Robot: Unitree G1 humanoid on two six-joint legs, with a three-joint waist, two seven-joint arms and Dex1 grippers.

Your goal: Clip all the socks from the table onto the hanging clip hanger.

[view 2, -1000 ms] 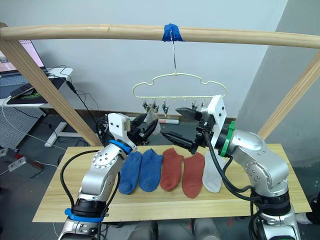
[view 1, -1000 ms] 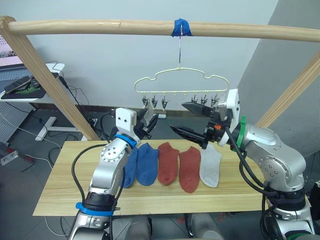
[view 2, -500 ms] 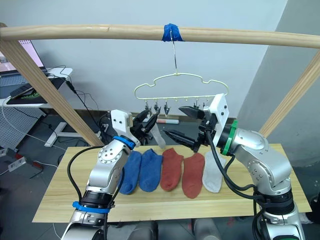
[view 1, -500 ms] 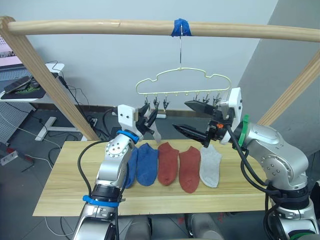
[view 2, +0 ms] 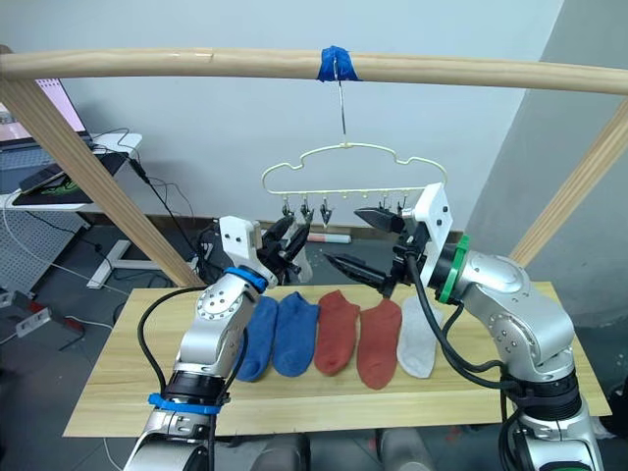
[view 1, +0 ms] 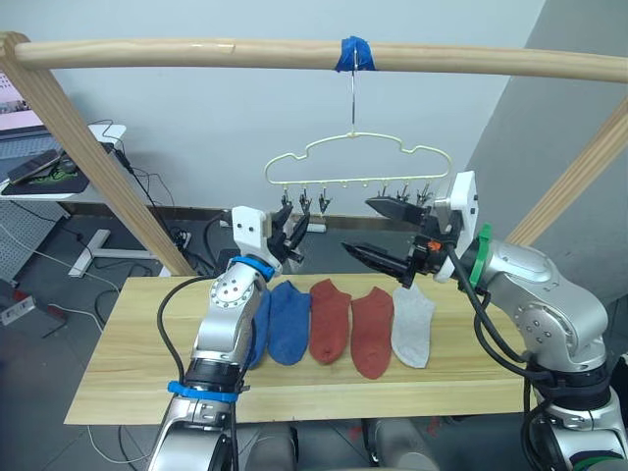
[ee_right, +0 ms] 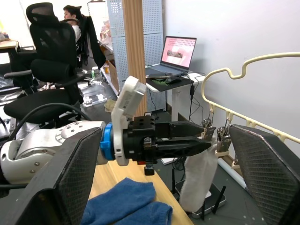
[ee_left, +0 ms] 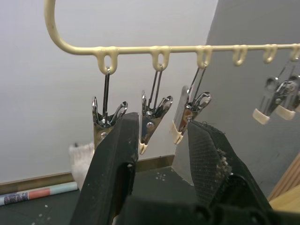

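The pale yellow-green clip hanger (view 1: pixel 358 157) hangs by its hook from the pole, its metal clips (ee_left: pixel 152 117) in a row below. My left gripper (view 1: pixel 297 231) is up at the leftmost clips, fingers (ee_left: pixel 117 154) apart with a clip between them. A light grey sock (ee_right: pixel 199 180) dangles just under those clips, partly hidden by a finger. My right gripper (view 1: pixel 371 233) is wide open and empty, below the hanger's right clips. On the table (view 1: pixel 128 373) lie two blue socks (view 1: pixel 287 319), two rust-red socks (view 1: pixel 330 319) and one grey sock (view 1: pixel 413 324).
The round wooden pole frame (view 1: pixel 196 51) spans the top, with slanted legs at both sides and blue tape (view 1: pixel 355 54) at the hook. A desk with a laptop (view 1: pixel 39 162) stands at the back left. An office chair (ee_right: pixel 51 56) stands beyond the table.
My left gripper has dropped slightly at the hanger's left clips. The right gripper has barely moved and stays open. The socks on the table have not moved.
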